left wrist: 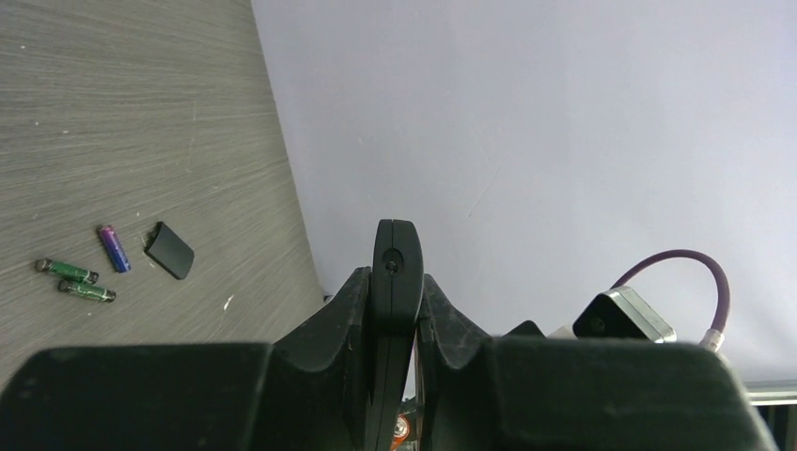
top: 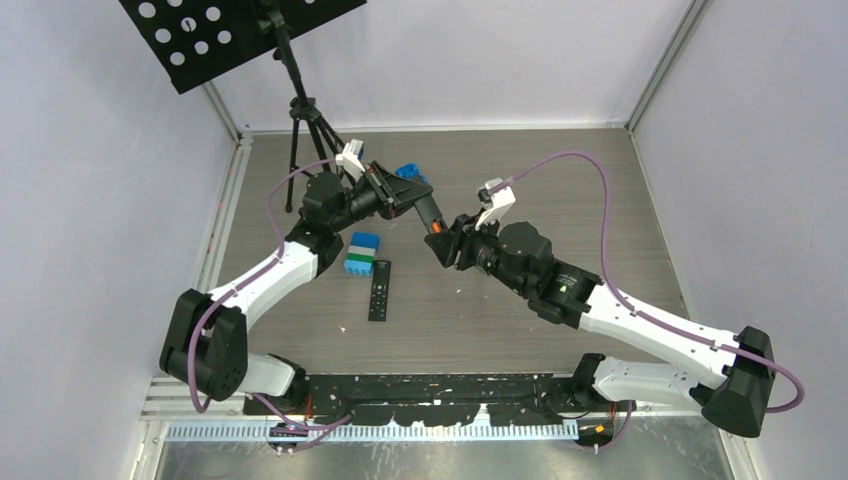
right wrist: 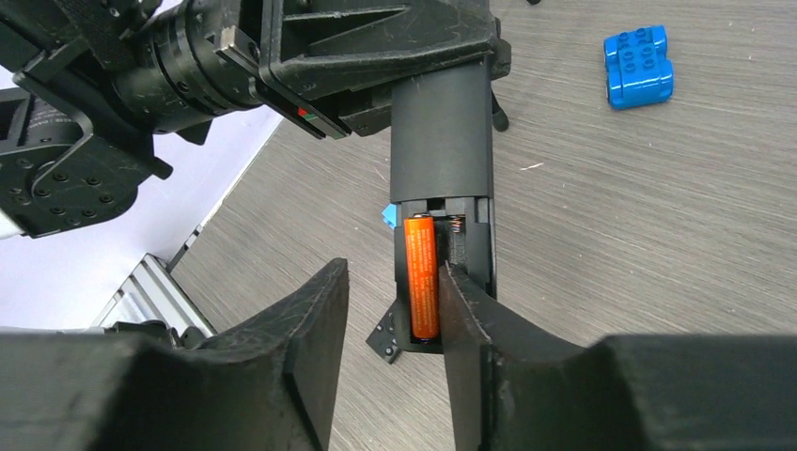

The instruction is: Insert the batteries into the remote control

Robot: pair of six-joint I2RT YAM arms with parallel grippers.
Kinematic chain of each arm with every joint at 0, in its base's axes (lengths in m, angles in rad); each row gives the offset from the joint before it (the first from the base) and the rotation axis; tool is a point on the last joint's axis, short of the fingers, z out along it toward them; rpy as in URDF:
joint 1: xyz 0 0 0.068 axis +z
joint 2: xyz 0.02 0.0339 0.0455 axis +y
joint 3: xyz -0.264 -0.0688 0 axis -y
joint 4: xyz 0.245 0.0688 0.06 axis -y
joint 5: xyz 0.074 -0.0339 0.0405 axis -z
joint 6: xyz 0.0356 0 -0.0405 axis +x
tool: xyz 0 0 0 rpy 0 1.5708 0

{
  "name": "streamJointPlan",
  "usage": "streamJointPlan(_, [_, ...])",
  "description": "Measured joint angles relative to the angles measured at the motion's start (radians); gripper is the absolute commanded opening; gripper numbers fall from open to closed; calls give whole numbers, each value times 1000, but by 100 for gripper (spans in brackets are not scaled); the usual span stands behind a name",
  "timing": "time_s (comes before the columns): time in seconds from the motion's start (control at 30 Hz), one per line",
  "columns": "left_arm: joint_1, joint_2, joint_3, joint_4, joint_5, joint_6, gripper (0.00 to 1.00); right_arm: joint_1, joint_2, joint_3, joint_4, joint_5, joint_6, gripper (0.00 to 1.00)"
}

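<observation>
My left gripper (top: pixel 408 200) is shut on the black remote control (top: pixel 428 210) and holds it in the air, gripping it by its broad faces. In the right wrist view the remote (right wrist: pixel 442 132) has its recess open at the near end, with an orange battery (right wrist: pixel 423 277) lying in the recess. My right gripper (right wrist: pixel 390 282) is open at that end; its right finger (right wrist: pixel 461 310) is against the battery's side and the left finger stands apart. Two dark green batteries (left wrist: pixel 75 280) and a blue-purple battery (left wrist: pixel 115 248) lie on the table.
A black battery cover (left wrist: pixel 169 250) lies beside the loose batteries. A second black remote (top: pixel 380 290) lies on the table under the grippers, next to stacked blue and green blocks (top: pixel 360 255). A blue block (right wrist: pixel 639 66) sits farther back. A tripod stand (top: pixel 305 120) stands at the back left.
</observation>
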Motion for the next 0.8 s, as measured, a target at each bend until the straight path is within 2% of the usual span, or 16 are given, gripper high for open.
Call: streamJointPlan(0.8, [0, 0, 0, 61, 1, -30, 0, 11, -37, 77, -119, 51, 68, 57])
